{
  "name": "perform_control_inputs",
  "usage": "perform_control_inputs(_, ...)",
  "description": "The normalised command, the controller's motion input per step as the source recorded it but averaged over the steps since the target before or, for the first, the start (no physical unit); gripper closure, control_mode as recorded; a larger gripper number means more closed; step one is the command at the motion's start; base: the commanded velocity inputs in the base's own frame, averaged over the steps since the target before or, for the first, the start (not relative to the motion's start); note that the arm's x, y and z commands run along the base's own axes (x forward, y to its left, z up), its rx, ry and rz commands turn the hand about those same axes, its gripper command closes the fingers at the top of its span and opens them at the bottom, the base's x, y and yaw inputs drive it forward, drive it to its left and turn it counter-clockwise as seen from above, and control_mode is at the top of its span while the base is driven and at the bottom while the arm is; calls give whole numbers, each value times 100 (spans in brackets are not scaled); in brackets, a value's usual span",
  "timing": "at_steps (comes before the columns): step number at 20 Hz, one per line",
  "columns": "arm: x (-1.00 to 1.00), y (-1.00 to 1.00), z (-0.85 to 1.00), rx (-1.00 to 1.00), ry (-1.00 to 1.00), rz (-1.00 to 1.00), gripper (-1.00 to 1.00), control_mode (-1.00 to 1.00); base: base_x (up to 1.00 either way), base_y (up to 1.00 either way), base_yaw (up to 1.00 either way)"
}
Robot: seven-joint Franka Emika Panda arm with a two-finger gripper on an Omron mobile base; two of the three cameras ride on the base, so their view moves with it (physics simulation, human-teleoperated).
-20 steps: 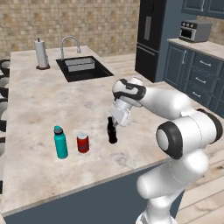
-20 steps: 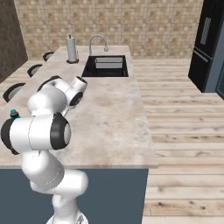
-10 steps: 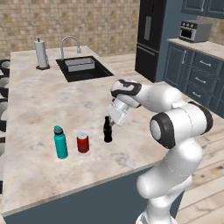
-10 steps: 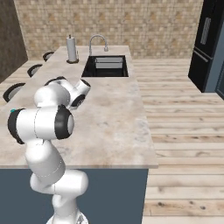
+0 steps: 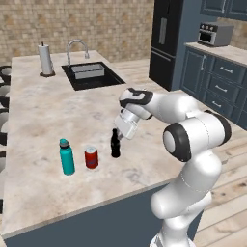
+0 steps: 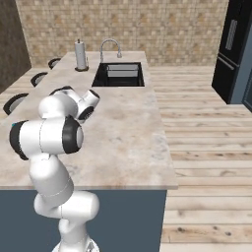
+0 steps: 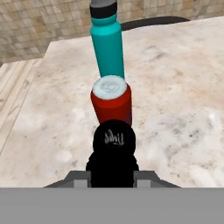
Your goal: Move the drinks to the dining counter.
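The small black bottle (image 5: 115, 145) stands on the beige dining counter (image 5: 58, 111), and my gripper (image 5: 117, 138) is shut on its upper part from the right. In the hand view the black bottle (image 7: 113, 153) sits between my fingertips (image 7: 81, 178), with the gripper (image 7: 113, 177) closed against its sides. Just left of it stands the short red can (image 5: 91, 157), also seen close behind the bottle (image 7: 111, 103). The teal bottle with a dark cap (image 5: 66, 157) stands further left, upright (image 7: 107, 43). The flat blue bottle is out of view.
A black sink (image 5: 89, 75) with a chrome faucet (image 5: 77, 48) and a paper towel roll (image 5: 46, 59) lie at the counter's far end. Stools (image 5: 4, 87) line the left side. A black fridge (image 5: 166, 43) and dark blue cabinets (image 5: 217, 82) stand to the right.
My gripper has carried the black bottle a little to the left, closer to the red can. The can and the teal bottle have stayed in place.
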Motion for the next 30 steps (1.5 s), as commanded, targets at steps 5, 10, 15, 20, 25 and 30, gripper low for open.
perform_control_inputs(5,0,12,-12,0,0,0,100,-100,0,0,0)
perform_control_inputs(10,0,19,-25,0,0,0,100,-100,0,0,0)
perform_control_inputs(15,0,3,-19,0,0,0,100,-100,0,0,0)
perform_control_inputs(20,4,0,-20,0,-3,0,100,-100,0,0,0)
perform_control_inputs(25,0,4,-24,-1,-4,0,100,-100,0,0,0)
perform_control_inputs(30,0,5,-14,-1,-4,0,100,-100,0,0,0)
